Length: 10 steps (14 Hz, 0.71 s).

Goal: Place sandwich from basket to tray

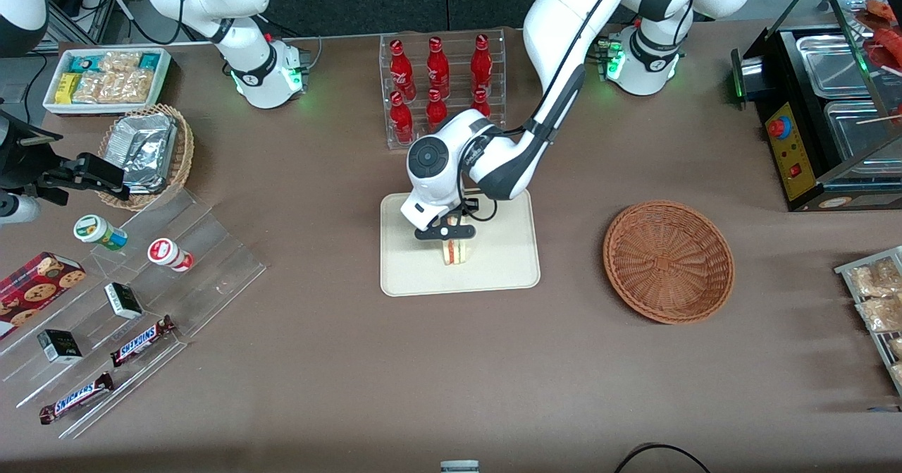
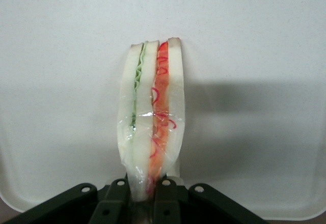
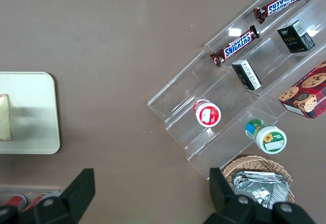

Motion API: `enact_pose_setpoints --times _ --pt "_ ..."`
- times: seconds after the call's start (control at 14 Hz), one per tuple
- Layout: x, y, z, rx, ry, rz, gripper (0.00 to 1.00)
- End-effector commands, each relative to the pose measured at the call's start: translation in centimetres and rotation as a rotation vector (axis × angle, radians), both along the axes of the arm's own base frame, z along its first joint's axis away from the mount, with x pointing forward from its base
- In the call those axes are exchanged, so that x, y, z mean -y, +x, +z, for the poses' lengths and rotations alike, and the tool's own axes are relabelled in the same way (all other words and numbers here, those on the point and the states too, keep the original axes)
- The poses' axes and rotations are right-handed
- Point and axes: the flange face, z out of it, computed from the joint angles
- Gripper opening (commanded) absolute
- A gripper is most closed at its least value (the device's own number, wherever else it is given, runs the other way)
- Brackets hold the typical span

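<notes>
One wedge in play: small triangular sandwich (image 1: 455,250) of pale white bread with red and yellowish-green filling layers, wrapped in clear film.
Sandwich position: over the middle of the flat cream-coloured rectangular tray (image 1: 493,275), standing on edge with the layered side facing the front camera; contact with the tray surface cannot be told.
Sandwich, wrist view: the wedge (image 2: 152,117) runs lengthwise away from the camera over the pale tray floor (image 2: 254,56), a shadow cast beside it.
Claw: black two-finger claw (image 1: 451,237) of the working arm sits directly above the sandwich, over the tray.
Claw state: closed on the sandwich; in the wrist view the two black fingers (image 2: 116,199) press on either side of the wedge's near end.
Basket: wide, shallow, round reddish-brown wicker basket (image 1: 668,261) lies on the brown desk (image 1: 352,360), well apart from the tray toward the working arm's end; nothing shows inside it.
Bottles: clear rack of red bottles (image 1: 440,82) stands farther from the front camera than the tray.
Parked-arm end: smaller tan wicker basket with foil packs (image 1: 148,152); clear stepped display with Snickers bars (image 1: 141,339) nearer the camera.
</notes>
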Motion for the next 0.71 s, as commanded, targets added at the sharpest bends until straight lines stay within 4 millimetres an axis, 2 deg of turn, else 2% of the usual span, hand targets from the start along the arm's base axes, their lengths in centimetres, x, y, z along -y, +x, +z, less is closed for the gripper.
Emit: enact_pose_setpoints --times 0.0,0.07,0.29,0.36,0.43,0.64 --pt "0.4 0.3 0.1 0.019 0.004 0.004 0.51" --pt "0.3 0.4 0.1 0.018 0.006 0.0 1.0" --pt "0.0 0.9 1.5 0.026 0.0 0.013 1.0" --pt "-0.2 1.2 2.6 0.027 -0.003 0.018 1.0" --pt "-0.6 1.4 4.0 0.022 0.003 0.025 1.0" --pt "-4.8 3.9 10.3 0.011 0.035 0.138 1.0"
